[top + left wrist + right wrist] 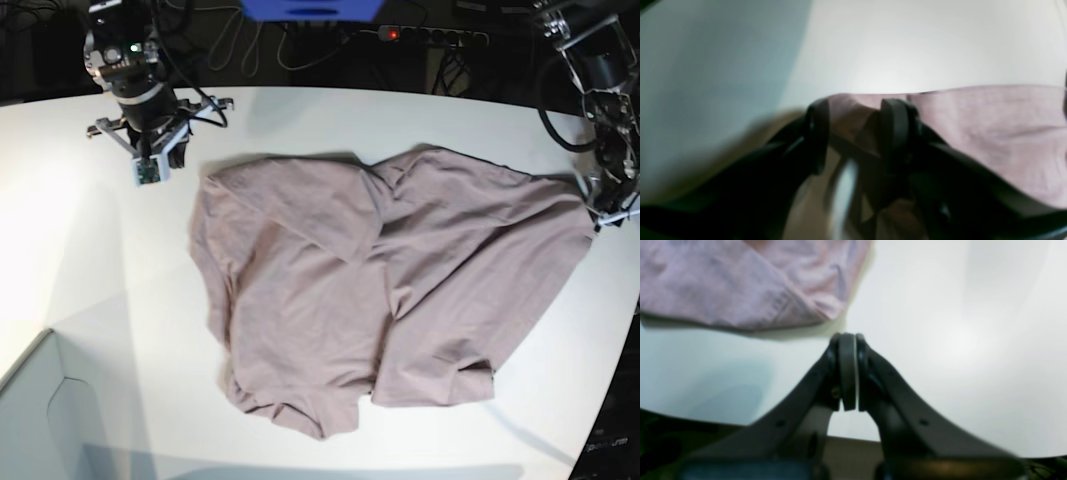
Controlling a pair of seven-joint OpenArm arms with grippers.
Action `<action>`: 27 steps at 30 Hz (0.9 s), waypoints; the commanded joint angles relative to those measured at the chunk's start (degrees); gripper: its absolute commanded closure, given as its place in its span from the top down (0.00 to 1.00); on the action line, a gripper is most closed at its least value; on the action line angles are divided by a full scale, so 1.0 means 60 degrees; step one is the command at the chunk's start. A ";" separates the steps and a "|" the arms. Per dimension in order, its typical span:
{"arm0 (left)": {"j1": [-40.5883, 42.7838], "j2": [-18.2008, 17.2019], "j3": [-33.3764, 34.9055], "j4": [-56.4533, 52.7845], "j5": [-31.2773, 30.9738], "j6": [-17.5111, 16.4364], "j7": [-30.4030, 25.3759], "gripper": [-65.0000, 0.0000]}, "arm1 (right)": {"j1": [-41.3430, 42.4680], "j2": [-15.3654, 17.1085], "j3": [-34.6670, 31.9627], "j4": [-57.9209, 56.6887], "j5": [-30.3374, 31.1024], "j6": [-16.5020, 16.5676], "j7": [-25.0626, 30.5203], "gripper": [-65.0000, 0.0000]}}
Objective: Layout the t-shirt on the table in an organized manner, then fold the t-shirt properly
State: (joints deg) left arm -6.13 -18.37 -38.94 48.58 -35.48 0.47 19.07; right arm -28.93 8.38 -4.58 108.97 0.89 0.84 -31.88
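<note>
The mauve t-shirt lies spread but creased on the white table, with one part folded over at the upper middle. My left gripper is at the shirt's far right edge. In the left wrist view its jaws stand apart with a bunch of shirt fabric between them, above the table. My right gripper is near the shirt's upper left. In the right wrist view it is shut and empty above the table, just short of a shirt corner.
A pale grey-blue box corner stands at the front left. The table's curved edge runs close beside the left arm. Cables and a power strip lie behind the table.
</note>
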 commanded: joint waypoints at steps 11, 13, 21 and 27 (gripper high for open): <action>-0.0333 -0.0477 -0.0008 -0.0748 -0.0027 -0.0071 -0.0153 0.23 | 0.0081 0.0017 -0.0240 0.0205 -0.0023 -0.0060 0.0192 0.00; -0.0319 -0.0477 -0.0008 -0.0748 -0.0027 -0.0071 -0.0153 0.04 | 0.0125 0.0017 -0.0563 0.0205 -0.0023 -0.0060 0.0192 0.00; -0.0158 -0.0491 -0.0008 -0.0748 -0.0042 -0.0071 -0.0123 0.00 | 0.1107 0.0032 -0.2101 0.0161 -0.0023 -0.0060 -0.0291 0.25; -0.0114 -0.0477 -0.0008 -0.0763 -0.0042 -0.0071 -0.0065 0.02 | 0.2631 0.0032 -0.2878 -0.0293 -0.0023 -0.0060 -0.1669 0.54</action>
State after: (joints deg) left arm -6.55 -20.32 -38.89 43.57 -36.10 -0.45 17.78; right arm -13.43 8.38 -22.04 106.37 0.95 0.82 -42.87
